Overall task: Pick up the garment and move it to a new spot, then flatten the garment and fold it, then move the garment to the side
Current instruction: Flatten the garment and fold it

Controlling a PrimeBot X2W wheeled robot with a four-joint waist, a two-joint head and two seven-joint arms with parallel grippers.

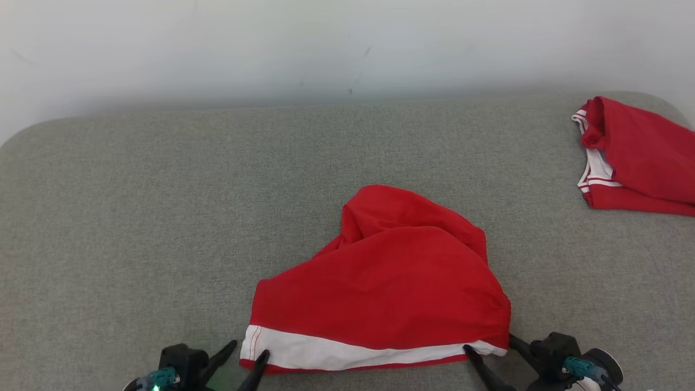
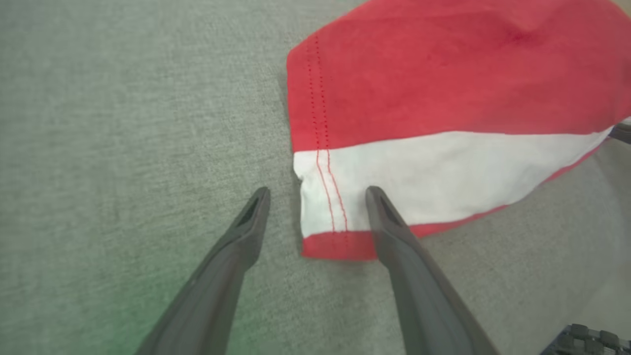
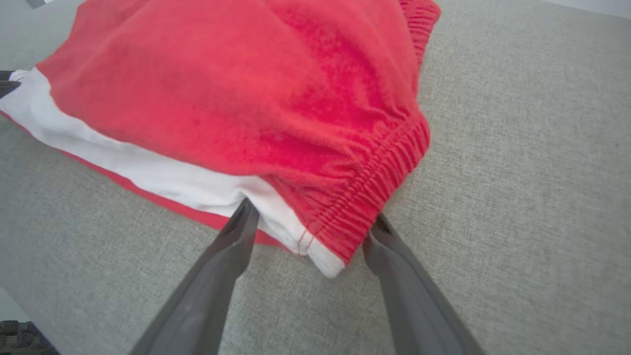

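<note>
Two grippers sit nearest, both with jaws spread and holding nothing: the left gripper [image 1: 250, 347] straddles the near left corner of the red shorts [image 1: 391, 282], one finger over the white band [image 1: 347, 353], the other over the grey cushion [image 1: 136, 217]; the right gripper [image 1: 488, 343] brackets the opposite corner, where the elastic waistband [image 3: 389, 167] bunches. The shorts lie rumpled at the cushion's near middle. Closing here could pinch only the top layer, or snag the cushion cloth, leaving the lift lopsided. Farther off at the right lies another red garment [image 1: 640, 157], well apart.
</note>
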